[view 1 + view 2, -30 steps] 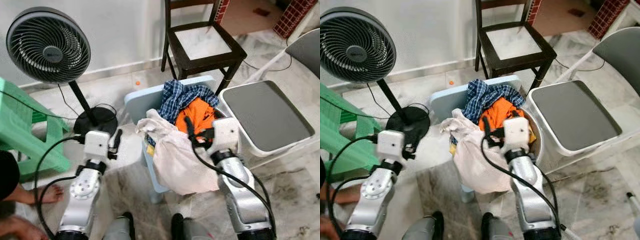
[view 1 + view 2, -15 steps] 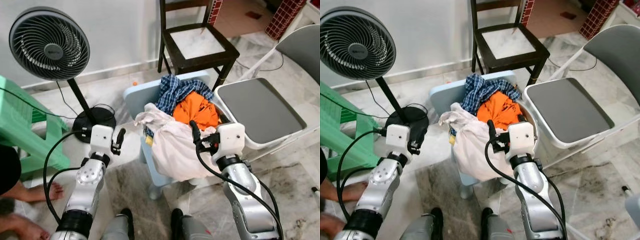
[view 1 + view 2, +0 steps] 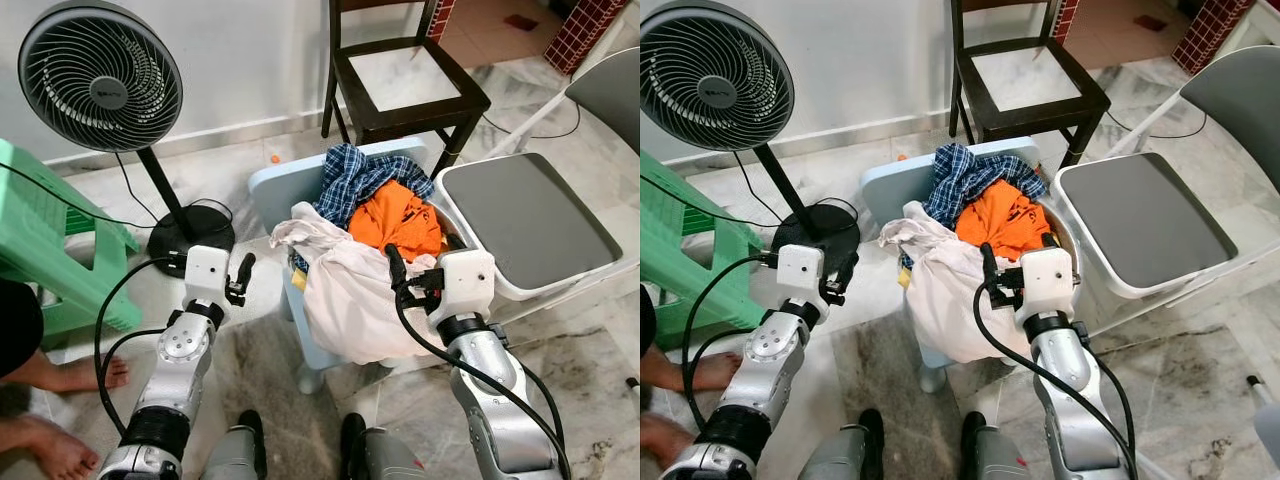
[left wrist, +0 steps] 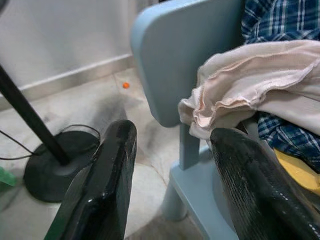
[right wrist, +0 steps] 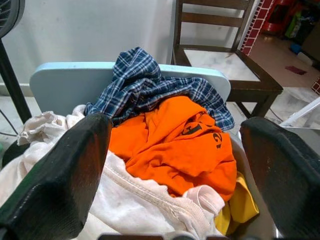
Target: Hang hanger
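Observation:
A small light-blue chair [image 3: 285, 190] stands in front of me with clothes piled on it. The pile holds a blue plaid shirt [image 3: 360, 180], an orange shirt [image 3: 400, 220] and a cream garment [image 3: 345, 295] that droops over the front. My left gripper [image 3: 238, 278] is open, just left of the chair and level with its seat, pointing at the cream cloth [image 4: 240, 75]. My right gripper [image 3: 392, 268] is open too, low at the pile's right front, with the orange shirt [image 5: 175, 145] ahead of its fingers. Neither gripper holds anything.
A standing fan [image 3: 100, 75] and its round base [image 3: 190, 235] are at the left, with a green stool [image 3: 50, 260] beside them. A dark wooden chair [image 3: 405, 85] stands behind the pile. A white chair with a grey seat [image 3: 530, 220] is at the right. A person's bare feet [image 3: 60, 375] are at the lower left.
The camera has shifted a little. Both grippers keep about the same pose beside the pile and stay open.

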Robot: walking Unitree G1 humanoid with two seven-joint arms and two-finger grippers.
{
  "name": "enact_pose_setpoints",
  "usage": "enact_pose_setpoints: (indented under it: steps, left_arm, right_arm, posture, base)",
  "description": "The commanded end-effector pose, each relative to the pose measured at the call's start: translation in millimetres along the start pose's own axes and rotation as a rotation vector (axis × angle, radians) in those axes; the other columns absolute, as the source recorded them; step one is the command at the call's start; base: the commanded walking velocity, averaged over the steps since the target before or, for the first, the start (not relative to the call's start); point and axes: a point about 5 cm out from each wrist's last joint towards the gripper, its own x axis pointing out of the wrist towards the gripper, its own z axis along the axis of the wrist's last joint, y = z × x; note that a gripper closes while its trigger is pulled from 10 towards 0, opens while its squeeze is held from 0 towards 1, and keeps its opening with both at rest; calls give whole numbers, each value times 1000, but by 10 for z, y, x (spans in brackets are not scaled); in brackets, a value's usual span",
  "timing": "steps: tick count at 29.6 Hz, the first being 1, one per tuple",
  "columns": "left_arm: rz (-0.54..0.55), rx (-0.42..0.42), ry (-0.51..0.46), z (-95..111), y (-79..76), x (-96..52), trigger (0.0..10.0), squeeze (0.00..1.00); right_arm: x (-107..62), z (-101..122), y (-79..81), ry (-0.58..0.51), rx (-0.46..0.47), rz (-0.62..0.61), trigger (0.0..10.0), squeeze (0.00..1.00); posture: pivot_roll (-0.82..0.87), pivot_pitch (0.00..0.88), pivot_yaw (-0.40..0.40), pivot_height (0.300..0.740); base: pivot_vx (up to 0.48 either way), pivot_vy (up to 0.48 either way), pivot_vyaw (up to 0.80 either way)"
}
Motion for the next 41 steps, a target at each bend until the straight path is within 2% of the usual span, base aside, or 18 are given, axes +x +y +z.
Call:
enact_pose_setpoints:
  steps: [1,3,5,8,12,20,23,25,33,34,36,37,41]
  left_arm:
    - [-35,2,16,-18,-33,35,10000,0]
    - [-44,1,20,-3,-48,65,10000,0]
    - [-68,-16,13,84,-118,170,10000,0]
    - [-107,-11,-42,325,-282,353,10000,0]
    - [-119,-33,-79,450,-388,426,10000,0]
    - [-145,-71,-23,344,-464,422,10000,0]
    - [-227,-112,54,255,-541,413,10000,0]
    - [-240,-109,67,240,-557,410,10000,0]
    - [-226,-109,87,210,-503,405,10000,0]
    - [-224,-109,95,203,-477,404,4118,0]
    - [-224,-110,98,199,-466,403,4118,0]
    - [-225,-111,99,196,-455,400,0,0]
    - [-223,-111,114,178,-411,393,0,0]
  right_arm:
    - [-62,7,-30,12,-8,-10,10000,0]
    - [-71,9,-33,14,-8,-15,10000,0]
    - [-107,-1,-40,21,-9,-26,10000,0]
    - [-135,2,-39,24,-10,-35,10000,0]
    - [-121,19,-59,19,-14,-46,10000,0]
    - [-131,54,-79,17,-24,-45,10000,0]
    - [-133,49,-74,23,-30,-38,10000,0]
    - [-126,51,-69,23,-31,-36,10000,0]
    - [-107,57,-57,23,-32,-34,10000,0]
    - [-112,57,-57,24,-33,-34,10000,0]
    - [-114,56,-57,24,-33,-35,10000,0]
    - [-114,56,-55,24,-34,-35,10000,0]
    - [-112,61,-53,24,-36,-40,10000,0]
  posture:
    - [3,363,-56,740]
    - [3,363,-56,740]
    - [-15,366,-49,740]
    - [-26,357,-39,740]
    - [-30,350,-34,740]
    - [-47,356,-50,740]
    - [-47,360,-56,740]
    - [-45,360,-57,740]
    - [-43,359,-55,740]
    - [-44,359,-54,740]
    - [-44,359,-54,740]
    - [-46,359,-53,740]
    - [-48,357,-49,740]
  base:
    - [0,0,0]
    - [0,0,0]
    - [0,0,0]
    - [0,0,0]
    - [0,0,0]
    - [0,0,0]
    - [0,0,0]
    - [0,0,0]
    - [0,0,0]
    - [0,0,0]
    - [0,0,0]
    - [0,0,0]
    - [0,0,0]
